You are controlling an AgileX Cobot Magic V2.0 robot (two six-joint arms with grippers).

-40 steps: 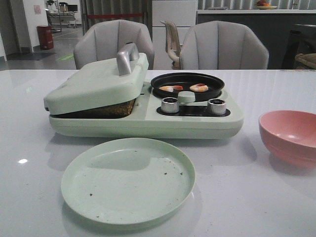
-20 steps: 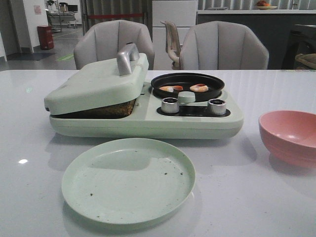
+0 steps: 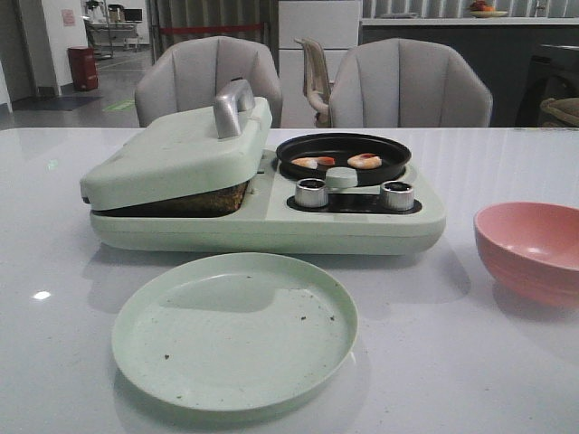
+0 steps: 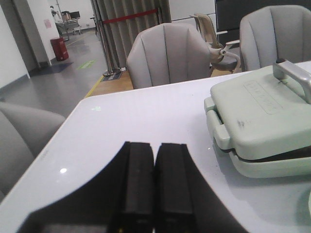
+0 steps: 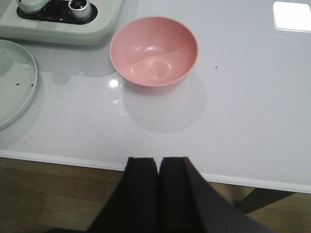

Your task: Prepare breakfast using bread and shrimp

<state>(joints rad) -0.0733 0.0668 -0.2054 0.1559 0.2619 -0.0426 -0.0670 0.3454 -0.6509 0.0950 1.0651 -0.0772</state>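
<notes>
bread (image 3: pixel 206 199): dark edge showing under appliance lid (image 3: pixel 176 154), rest hidden; prob. soft, light, tears easy; lift lid by metal handle (image 3: pixel 232 107) first, then pinch at crust.
shrimp (image 3: pixel 313 162): 2 pcs in black pan (image 3: pixel 343 155); small, likely slick; grip across curl.
left tool (image 4: pixel 154 182): fingers pressed together, empty, over counter (image 4: pixel 146 116) beside lid.
right tool (image 5: pixel 158 189): fingers together, empty, at counter edge near pink bowl (image 5: pixel 153 51).
plate (image 3: pixel 234 330): empty, in front of appliance.

Closed right hand (image 5: pixel 158 167) near pink bowl (image 5: pixel 154 52).

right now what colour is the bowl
Pink, clearest in the right wrist view.
</notes>
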